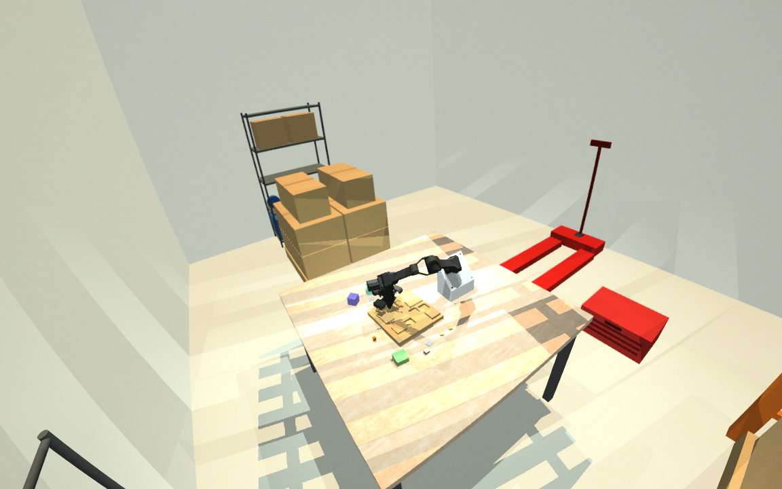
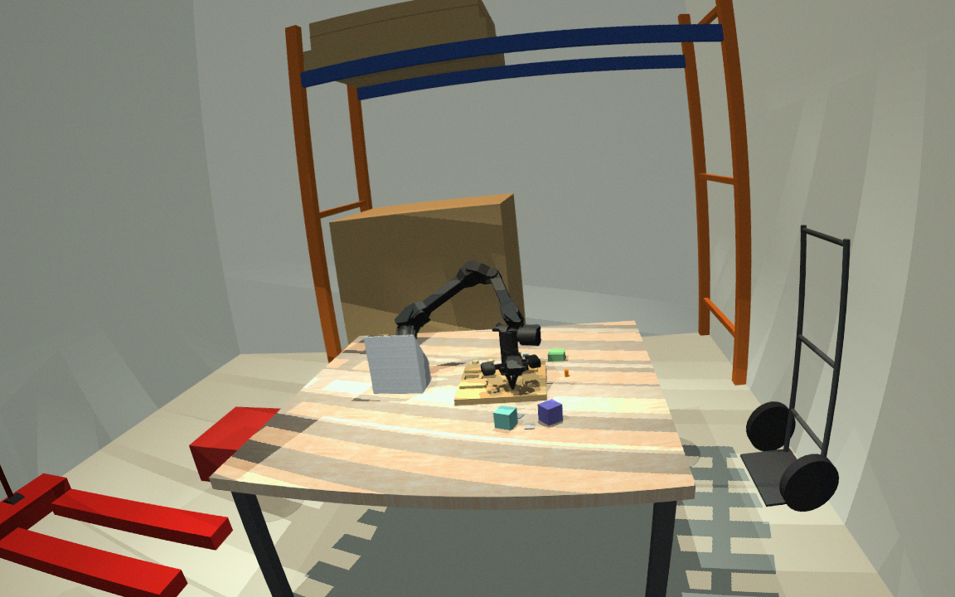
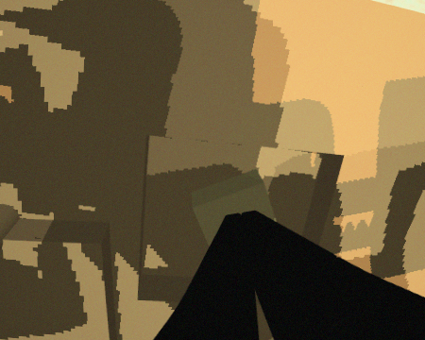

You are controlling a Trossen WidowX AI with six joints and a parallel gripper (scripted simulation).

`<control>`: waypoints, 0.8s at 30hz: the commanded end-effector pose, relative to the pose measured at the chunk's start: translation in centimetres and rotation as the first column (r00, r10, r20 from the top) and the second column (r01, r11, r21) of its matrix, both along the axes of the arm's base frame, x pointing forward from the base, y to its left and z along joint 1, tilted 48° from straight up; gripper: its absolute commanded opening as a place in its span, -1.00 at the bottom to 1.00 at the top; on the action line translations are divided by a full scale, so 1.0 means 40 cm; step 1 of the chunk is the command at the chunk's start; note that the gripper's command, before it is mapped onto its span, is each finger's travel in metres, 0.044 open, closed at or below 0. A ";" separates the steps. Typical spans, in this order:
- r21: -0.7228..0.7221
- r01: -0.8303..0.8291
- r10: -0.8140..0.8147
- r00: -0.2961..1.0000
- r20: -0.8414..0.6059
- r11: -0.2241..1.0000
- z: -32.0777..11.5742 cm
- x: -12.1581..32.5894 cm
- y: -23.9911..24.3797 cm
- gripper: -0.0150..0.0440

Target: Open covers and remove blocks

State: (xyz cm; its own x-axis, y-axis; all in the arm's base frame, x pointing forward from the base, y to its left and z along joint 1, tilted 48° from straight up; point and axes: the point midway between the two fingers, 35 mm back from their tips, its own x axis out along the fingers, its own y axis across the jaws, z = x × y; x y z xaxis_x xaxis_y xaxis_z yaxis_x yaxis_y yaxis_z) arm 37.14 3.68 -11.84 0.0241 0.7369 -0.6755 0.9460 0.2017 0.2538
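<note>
One gripper point(image 1: 389, 308) point(image 2: 512, 385) point(image 3: 242, 227), mine, fingers together, nothing clamped; tips over the puzzle board point(image 1: 402, 337) point(image 2: 499, 399) point(image 3: 411, 42); greenish block point(image 3: 231, 203) behind the tips in wrist view; purple block point(image 1: 353, 299) point(image 2: 550, 412) and teal block point(image 1: 367, 292) point(image 2: 505, 418) on the table point(image 1: 418, 419) point(image 2: 451, 475) near the board; green block point(image 1: 400, 356) point(image 2: 555, 355) also there.
</note>
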 end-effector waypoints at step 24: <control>-0.197 -0.511 0.524 0.642 0.560 0.837 0.029 0.001 -0.033 0.00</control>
State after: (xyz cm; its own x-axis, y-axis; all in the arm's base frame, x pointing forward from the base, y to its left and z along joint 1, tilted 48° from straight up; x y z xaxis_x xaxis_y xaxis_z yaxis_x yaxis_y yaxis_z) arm 36.99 2.99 -11.05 0.0182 0.7409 -0.6714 0.4372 0.5980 0.6718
